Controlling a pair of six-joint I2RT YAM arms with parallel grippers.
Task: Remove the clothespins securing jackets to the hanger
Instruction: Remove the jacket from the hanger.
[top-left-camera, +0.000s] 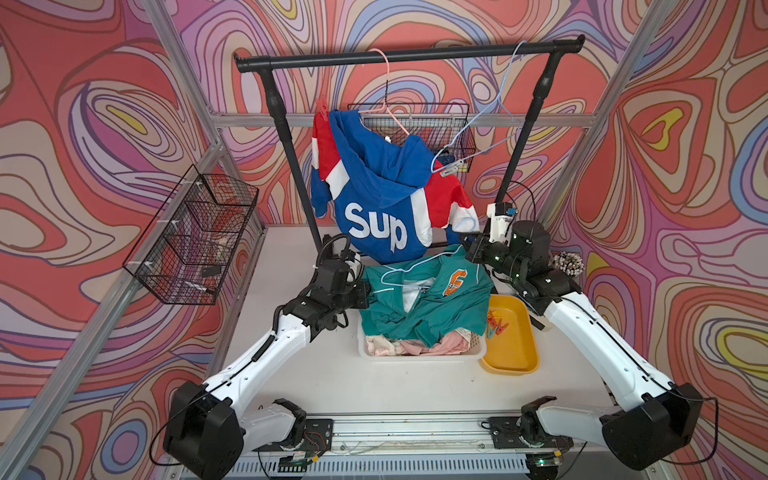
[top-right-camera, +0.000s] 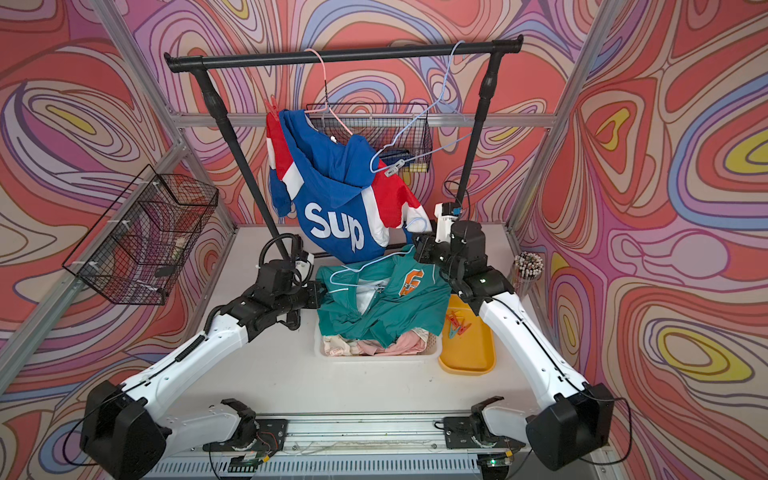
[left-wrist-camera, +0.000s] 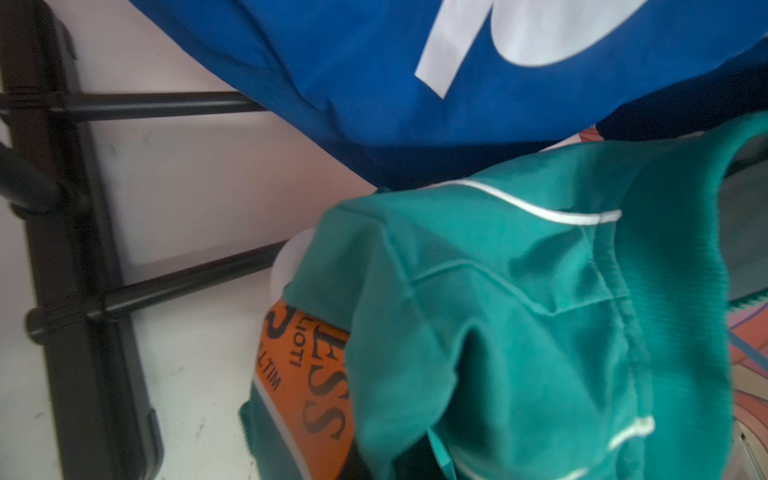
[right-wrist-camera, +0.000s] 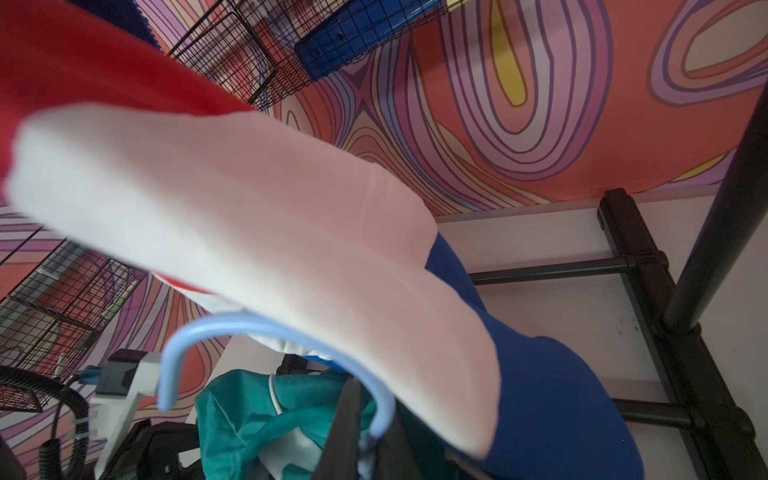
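Spotted a coral-red plastic clothespin (top-left-camera: 321, 104) up top, biting the shoulder of the blue-red-white hooded "Sup" jacket (top-left-camera: 374, 199) onto the thin pink wire hanger (top-left-camera: 388, 68). Plenty of loose pegs (top-left-camera: 497, 325) in the yellow plastic tray (top-left-camera: 513, 353) already. Seeing the left end effector (top-left-camera: 365, 291) pressed together against the teal-green jacket (top-left-camera: 428, 307) draped over the white basket (top-left-camera: 415, 356); can't tell if pinching cloth. The right end effector (top-left-camera: 466, 244) is closed on a pale blue hanger hook (right-wrist-camera: 232, 323). Best to back off, reach up, squeeze the peg's tails squarely, pull straight off. No yanking the black rail (top-left-camera: 415, 54).
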